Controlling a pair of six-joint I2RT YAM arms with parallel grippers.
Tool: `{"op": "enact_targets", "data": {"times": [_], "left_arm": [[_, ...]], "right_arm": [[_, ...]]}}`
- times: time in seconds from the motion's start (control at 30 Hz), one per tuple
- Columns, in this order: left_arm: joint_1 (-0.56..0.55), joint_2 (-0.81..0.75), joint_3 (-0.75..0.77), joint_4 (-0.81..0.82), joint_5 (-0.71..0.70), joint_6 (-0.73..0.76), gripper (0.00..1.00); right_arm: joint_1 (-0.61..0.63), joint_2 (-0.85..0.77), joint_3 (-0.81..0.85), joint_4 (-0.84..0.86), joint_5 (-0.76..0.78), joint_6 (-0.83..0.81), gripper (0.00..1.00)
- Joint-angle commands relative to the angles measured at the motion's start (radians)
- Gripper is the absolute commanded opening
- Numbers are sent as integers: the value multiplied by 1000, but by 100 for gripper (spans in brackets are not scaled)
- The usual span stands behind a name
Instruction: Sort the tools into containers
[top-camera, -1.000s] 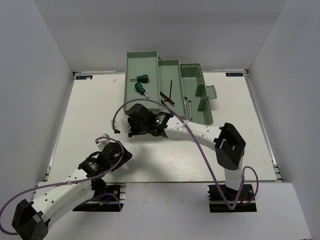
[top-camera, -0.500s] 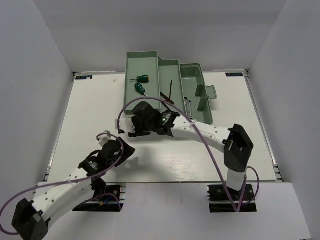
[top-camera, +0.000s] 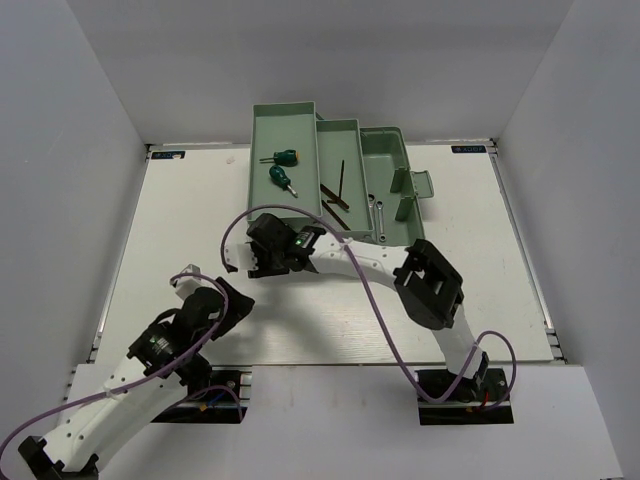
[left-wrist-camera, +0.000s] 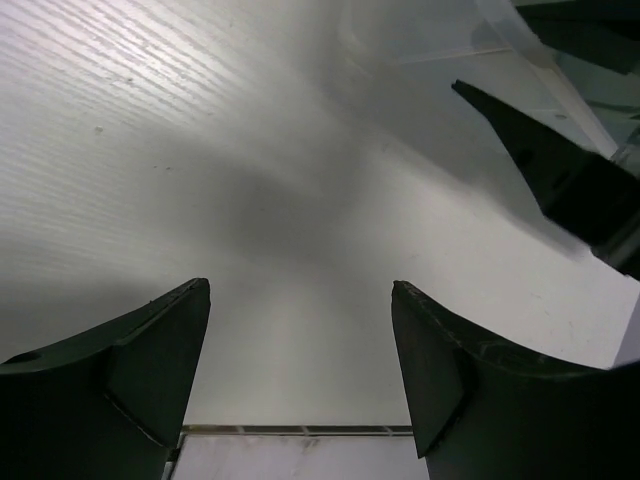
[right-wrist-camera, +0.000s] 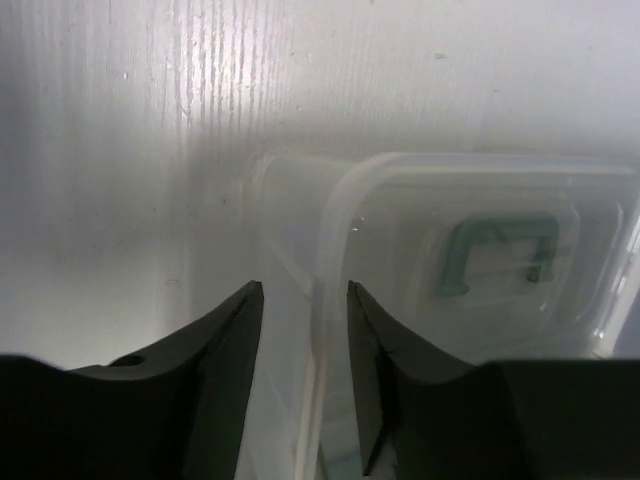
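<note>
Reaching across the worktop (top-camera: 180, 230) to the left, the right hand (right-wrist-camera: 300, 290) hangs low over a see-through lid (right-wrist-camera: 400, 230). Its two fingers are apart. The edge of the lid shows in the gap between them, but the fingers do not squeeze it. The lid lies flat on the worktop and has a small green handle (right-wrist-camera: 500, 229) on it. In the top view the right hand (top-camera: 250, 262) sits just in front of the green toolbox (top-camera: 285, 125).

The left hand (left-wrist-camera: 300, 290) is close to the near edge of the worktop, with its fingers wide apart and nothing between them. In the top view it (top-camera: 228, 303) is near the right hand but not touching it.

The toolbox stands open at the far side of the worktop. Two green screwdrivers (top-camera: 283, 157) (top-camera: 281, 177) lie in its left tray. Thin brown hex keys (top-camera: 338, 190) lie in the middle tray. Small silver wrenches (top-camera: 377, 212) lie just to the right of that tray. I cannot tell which part they are in.
</note>
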Motion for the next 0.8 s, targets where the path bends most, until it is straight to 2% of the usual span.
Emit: {"op": "enact_targets", "data": {"times": [0.0,0.03,0.07,0.13,0.2,0.23,0.33,0.5,0.53,0.77], "left_arm": [[1,8,20,-65,-36,-29,83],[1,8,20,-56,-36,-38,83],[1,8,8,-56,-36,-38,83],[1,17,-28,-22,-36,-47,80],[1,28,-52,7,-26,-47,71],[1,40,-81,49,-25,-56,63],[1,86,-142,173,2,-75,54],[1,215,-216,416,62,-88,53],[1,265,-234,508,62,-88,53],[1,495,-248,836,61,-88,53]], "right_arm": [[-20,32,49,3,-13,-8,42],[-23,32,52,-5,-20,-4,37],[-23,32,52,-12,-33,-5,19],[-30,21,55,-41,-53,2,1],[-32,-11,63,-60,-99,13,0],[-35,-26,72,-74,-109,28,0],[-44,-75,94,-100,-141,61,0],[-50,-151,152,-124,-155,102,0],[-55,-167,170,-141,-165,105,0],[-72,-241,194,-167,-214,156,0]]}}
